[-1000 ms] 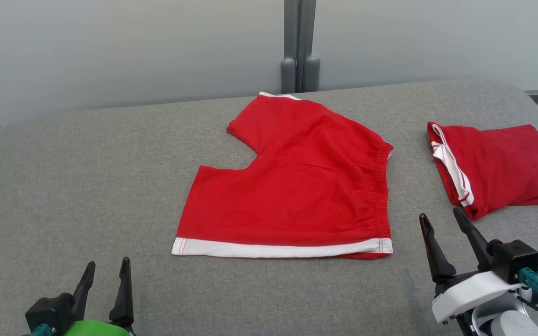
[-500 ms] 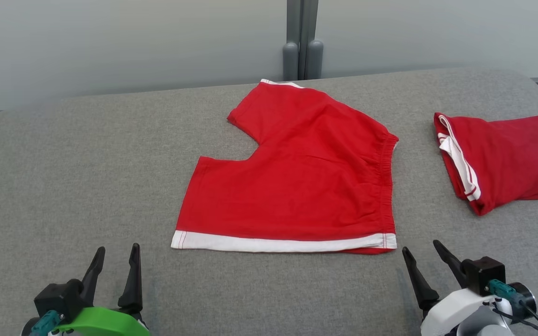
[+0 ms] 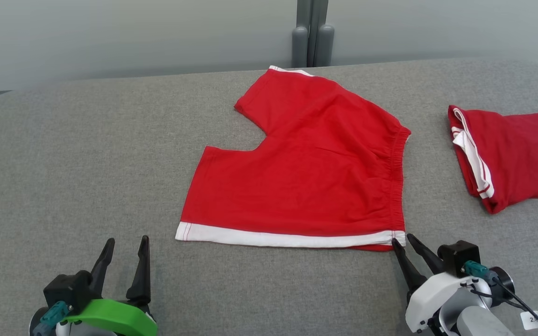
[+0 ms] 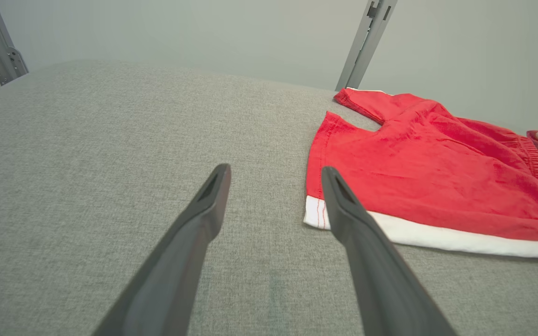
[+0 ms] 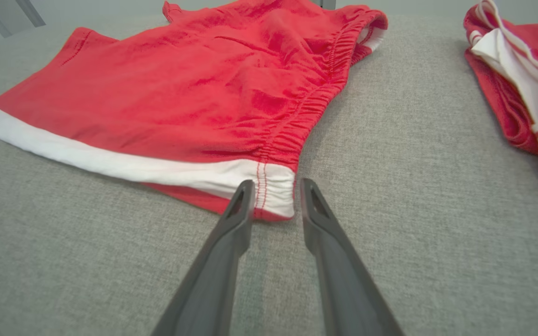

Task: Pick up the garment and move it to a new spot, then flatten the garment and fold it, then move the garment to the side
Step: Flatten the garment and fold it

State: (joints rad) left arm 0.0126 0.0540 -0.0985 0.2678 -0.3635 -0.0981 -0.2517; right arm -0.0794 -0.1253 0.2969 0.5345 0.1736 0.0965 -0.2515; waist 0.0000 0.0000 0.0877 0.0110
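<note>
I see the left gripper (image 3: 127, 239) nearest me, fingers wide apart over the bare grey worktop (image 3: 63, 163). The right gripper (image 3: 401, 238) is part-way apart, tips astride the near right corner of the red shorts (image 3: 315, 172), which lie flat mid-worktop. A folded red garment (image 3: 516, 149) lies farther right, apart.

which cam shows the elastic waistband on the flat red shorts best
The right wrist view: the waistband runs close up, gathers and stitching clear. The head view shows its whole length but small; the left wrist view catches it far off, at an angle.
</note>
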